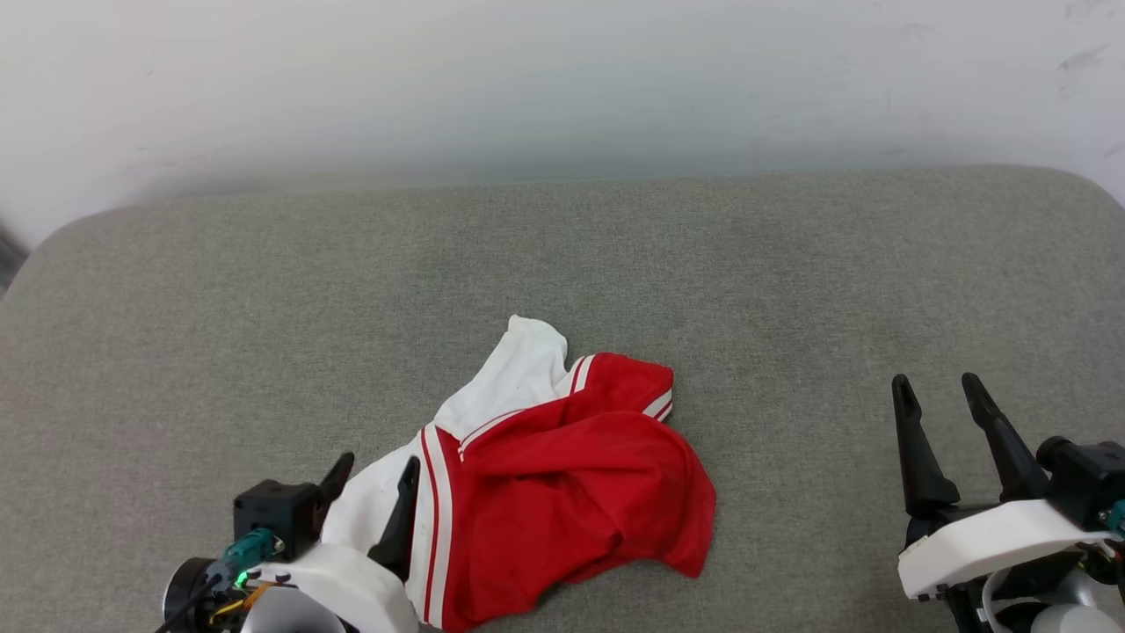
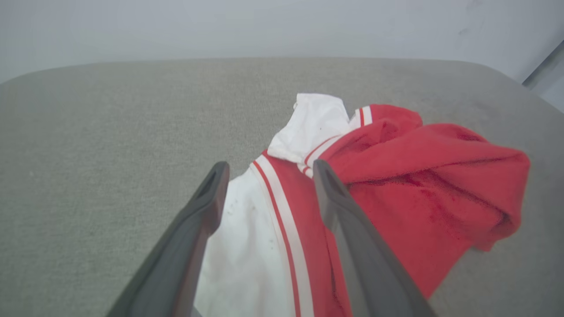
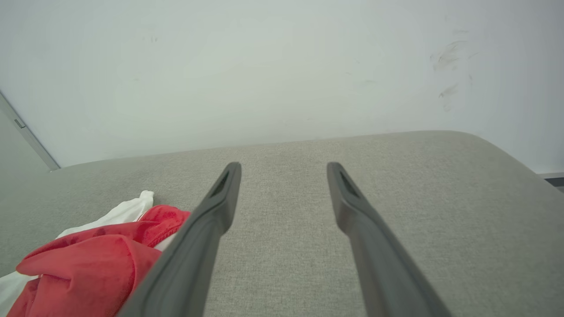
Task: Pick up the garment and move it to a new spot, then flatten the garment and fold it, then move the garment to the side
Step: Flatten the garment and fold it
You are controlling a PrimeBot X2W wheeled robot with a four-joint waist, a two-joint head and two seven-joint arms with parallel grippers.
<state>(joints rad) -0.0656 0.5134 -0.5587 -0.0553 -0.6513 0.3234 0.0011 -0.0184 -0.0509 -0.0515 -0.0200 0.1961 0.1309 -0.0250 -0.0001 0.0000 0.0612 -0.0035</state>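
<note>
Fingers of the left gripper [image 1: 373, 475] stand wide over the white part of the crumpled red jersey [image 1: 571, 475], lying by the grey cushion's [image 1: 615, 246] front edge, left of middle. The right gripper [image 1: 936, 391], also wide, hovers near the front right corner.

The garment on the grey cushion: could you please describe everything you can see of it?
The garment is soft red fabric with white panels and red-and-white striped trim. It lies crumpled in a loose heap, the red part bunched over the white, on the grey fabric surface, towards the robot's side. The left hand stands open at its white corner, fingers straddling the white part and a striped band, gripping nothing. No print is visible.
</note>
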